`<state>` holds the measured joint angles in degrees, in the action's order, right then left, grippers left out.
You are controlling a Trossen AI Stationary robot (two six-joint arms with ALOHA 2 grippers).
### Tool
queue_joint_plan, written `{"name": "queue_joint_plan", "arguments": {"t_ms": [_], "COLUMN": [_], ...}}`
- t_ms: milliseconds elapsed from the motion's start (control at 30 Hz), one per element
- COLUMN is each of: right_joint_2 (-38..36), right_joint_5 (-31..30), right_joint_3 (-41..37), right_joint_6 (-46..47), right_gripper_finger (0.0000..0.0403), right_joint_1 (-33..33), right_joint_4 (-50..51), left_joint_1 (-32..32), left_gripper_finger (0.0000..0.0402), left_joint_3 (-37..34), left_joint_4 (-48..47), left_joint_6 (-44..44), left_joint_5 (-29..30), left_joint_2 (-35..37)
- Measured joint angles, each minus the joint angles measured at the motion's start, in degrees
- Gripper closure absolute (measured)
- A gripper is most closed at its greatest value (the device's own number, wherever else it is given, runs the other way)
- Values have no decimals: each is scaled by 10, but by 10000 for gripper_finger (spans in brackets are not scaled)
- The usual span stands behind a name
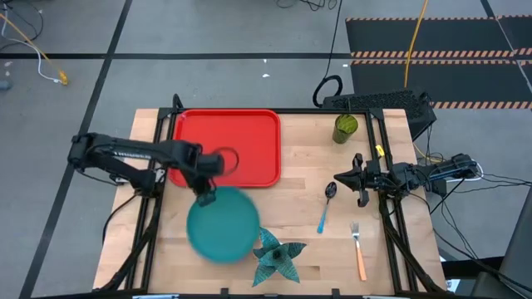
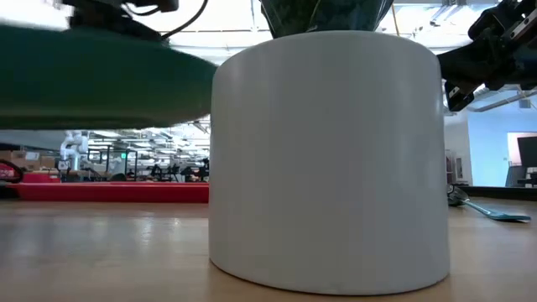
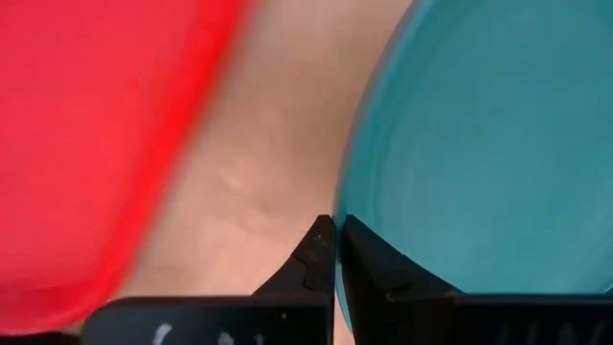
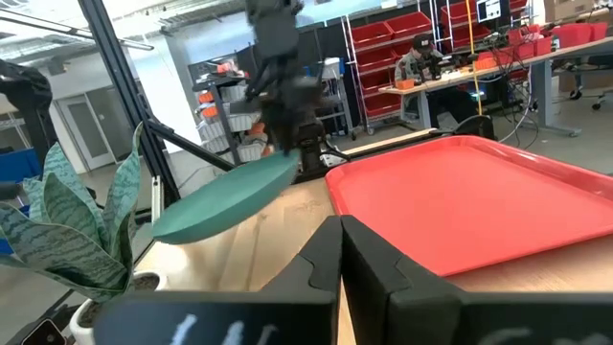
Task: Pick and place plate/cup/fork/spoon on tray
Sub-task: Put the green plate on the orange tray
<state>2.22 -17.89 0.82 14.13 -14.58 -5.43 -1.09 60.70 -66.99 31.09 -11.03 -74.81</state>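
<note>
Left end effector (image 1: 205,196) is pinching the rim of the plate (image 1: 222,223), and the plate is up off the counter (image 1: 307,208), tilted, hanging just in front of the tray (image 1: 226,146). In the left wrist view the fingers (image 3: 311,261) are clamped right on the plate's edge with the tray off to one side. Tray sits flat at the back left of the counter. Just right of the plate there's a spiky teal plant (image 1: 277,256) in a white pot (image 2: 327,159). Further right, the cup (image 1: 346,127) stands upright near the back edge. Spoon (image 1: 327,206) lies below it, bowl toward the back, and the fork (image 1: 358,249) is beside that near the front right. Right end effector (image 1: 342,178) hovers just by the spoon bowl, fingers pressed together, holding nothing.
</note>
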Motion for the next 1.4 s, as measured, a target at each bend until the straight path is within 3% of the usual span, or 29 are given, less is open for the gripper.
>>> {"name": "queue_joint_plan", "arguments": {"t_ms": [167,300,533,833,1067,1400], "right_joint_2": [0,0,0,0,0,0], "right_joint_5": [0,0,0,0,0,0], "right_joint_3": [0,0,0,0,0,0], "right_joint_6": [1,2,30,31,32,53], "right_gripper_finger": [403,403,403,403,403,403], "right_joint_1": [0,0,0,0,0,0], "right_joint_4": [0,-2,-3,-3,-3,-3], "left_joint_1": [-81,-151,-280,-452,-498,-502], "left_gripper_finger": [397,397,397,397,397,396], "left_joint_3": [58,84,89,89,89,89], "left_joint_4": [-50,-72,-58,-32,-16,18], "left_joint_6": [-27,-52,-61,-142,-200,-220], "left_joint_5": [68,84,115,141,143,148], "left_joint_2": [0,0,-2,-46,-111,-188]}}
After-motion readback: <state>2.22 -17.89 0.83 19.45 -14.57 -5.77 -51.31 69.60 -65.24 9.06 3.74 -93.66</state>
